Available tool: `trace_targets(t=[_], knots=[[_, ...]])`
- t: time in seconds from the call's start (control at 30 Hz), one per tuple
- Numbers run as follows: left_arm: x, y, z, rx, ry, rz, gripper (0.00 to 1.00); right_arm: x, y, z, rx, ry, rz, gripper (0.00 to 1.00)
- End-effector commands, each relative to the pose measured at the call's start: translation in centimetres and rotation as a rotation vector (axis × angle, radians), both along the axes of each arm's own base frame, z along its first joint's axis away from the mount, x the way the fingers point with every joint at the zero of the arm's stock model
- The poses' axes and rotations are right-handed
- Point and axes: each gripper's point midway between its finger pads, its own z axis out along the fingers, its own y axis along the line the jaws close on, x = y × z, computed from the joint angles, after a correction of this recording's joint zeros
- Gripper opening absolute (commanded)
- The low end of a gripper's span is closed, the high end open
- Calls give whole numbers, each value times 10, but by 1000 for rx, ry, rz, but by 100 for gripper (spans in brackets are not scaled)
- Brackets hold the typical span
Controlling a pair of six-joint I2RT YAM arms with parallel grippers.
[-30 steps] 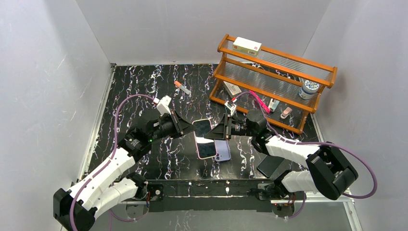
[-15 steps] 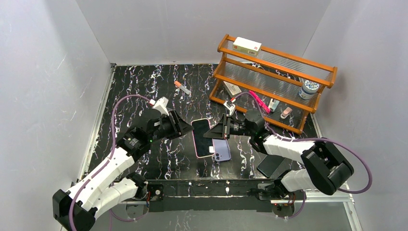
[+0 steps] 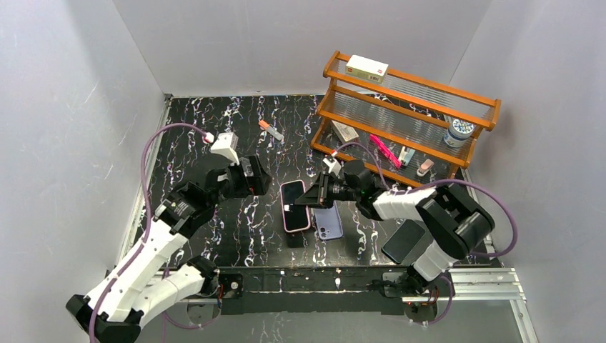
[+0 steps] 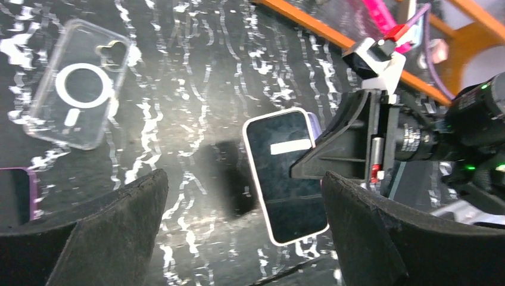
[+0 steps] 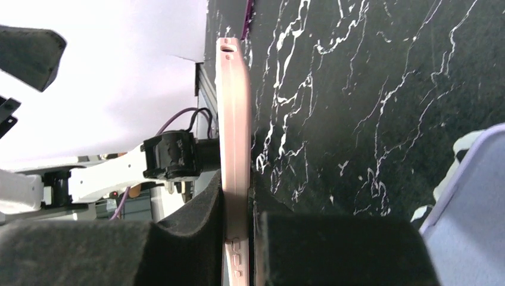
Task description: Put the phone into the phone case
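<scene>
The phone point(image 3: 295, 206) has a pink frame and a dark screen. My right gripper point(image 3: 312, 199) is shut on its right edge and holds it well above the table. In the right wrist view the phone point(image 5: 233, 119) shows edge-on, pinched between the pads of the right gripper point(image 5: 238, 220). A lavender phone case point(image 3: 329, 223) lies flat under and to the right of the phone, and shows again as a lavender phone case point(image 5: 470, 196) at the right. My left gripper point(image 3: 250, 179) stands wide open, left of the phone and apart from it. In the left wrist view the left gripper point(image 4: 243, 179) holds nothing, with the phone point(image 4: 286, 179) ahead.
A clear case point(image 4: 77, 98) with a ring mark lies on the marble top. A dark phone point(image 3: 404, 241) rests at the near right. An orange rack point(image 3: 400, 121) with small items stands at the back right. A small tube point(image 3: 271, 130) lies behind.
My left gripper has let go of the phone, opened wide and drawn back to the left. My right gripper keeps the phone and has carried it left and lower.
</scene>
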Motion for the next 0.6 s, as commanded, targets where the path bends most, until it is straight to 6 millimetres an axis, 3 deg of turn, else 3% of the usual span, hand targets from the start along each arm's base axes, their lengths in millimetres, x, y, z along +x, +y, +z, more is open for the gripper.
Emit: trace_targets(t=[0.0, 0.17, 0.3, 0.57], knots=[[-4, 44, -3, 209, -63, 64, 98, 16, 21, 9, 17, -52, -13, 9], [-9, 62, -19, 263, -78, 107, 98, 18, 33, -15, -11, -12, -20, 9], [-13, 66, -36, 270, -68, 112, 98, 16, 37, -35, -44, 22, -23, 11], [-8, 67, -40, 310, -56, 114, 98, 10, 28, -72, -122, 63, -59, 14]])
